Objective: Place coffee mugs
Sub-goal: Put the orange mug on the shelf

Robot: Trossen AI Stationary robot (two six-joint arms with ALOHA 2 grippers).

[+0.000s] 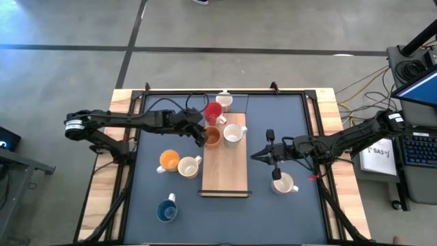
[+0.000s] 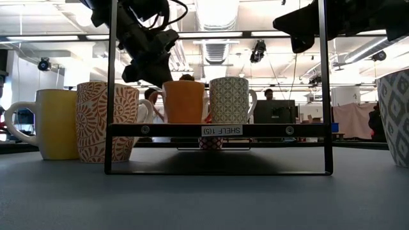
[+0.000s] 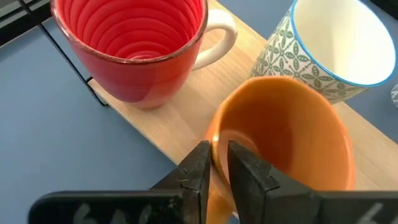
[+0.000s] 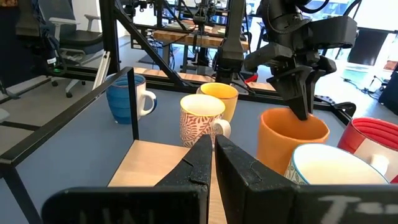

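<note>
A wooden shelf board (image 1: 225, 174) lies mid-table and carries three mugs: a red one (image 1: 213, 111), an orange one (image 1: 212, 138) and a white patterned one (image 1: 233, 134). My left gripper (image 3: 214, 163) reaches in from the table's left and is slightly open at the orange mug (image 3: 286, 130). Another white mug (image 1: 224, 100) stands just past the board's far end. A yellow-orange mug (image 1: 168, 161), a cream patterned mug (image 1: 188, 166) and a blue mug (image 1: 166, 211) stand on the mat left of the board. My right gripper (image 1: 261, 156) is shut and hovers by the board's right edge, beside a white mug (image 1: 282, 183). My left gripper straddles the orange mug's rim (image 3: 216, 140) on the side toward the table's left, one finger (image 3: 249, 174) inside the mug and the other (image 3: 196, 168) outside. The fingers come from above, pointing down (image 4: 298, 93). The mug stands upright with its base on the shelf board (image 2: 184, 102).
A black metal frame (image 2: 217, 130) surrounds the shelf board, with upright posts (image 2: 113, 76) at its corners. The dark mat (image 1: 273, 116) has free room at its far right and along its near edge. People and desks show in the room beyond the table.
</note>
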